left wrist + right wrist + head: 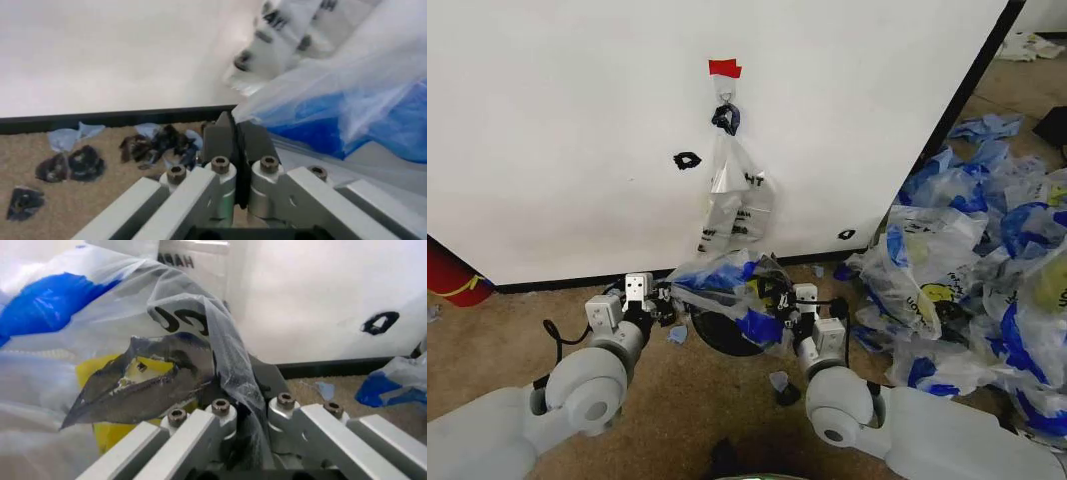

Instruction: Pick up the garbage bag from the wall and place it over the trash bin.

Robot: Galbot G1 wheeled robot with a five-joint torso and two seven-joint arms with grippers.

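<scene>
My left hand (pixel 663 300) and right hand (pixel 779 303) each pinch an edge of the garbage bag (pixel 727 285), stretched above the trash bin (pixel 725 333) at the wall (pixel 577 120) base.

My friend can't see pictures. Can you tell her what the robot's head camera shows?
Both grippers, left and right, hold a white-and-blue garbage bag stretched over a black trash bin on brown carpet. Behind, a narrower clear bag hangs from a hook on the white wall. A heap of similar bags lies to the right.
</scene>
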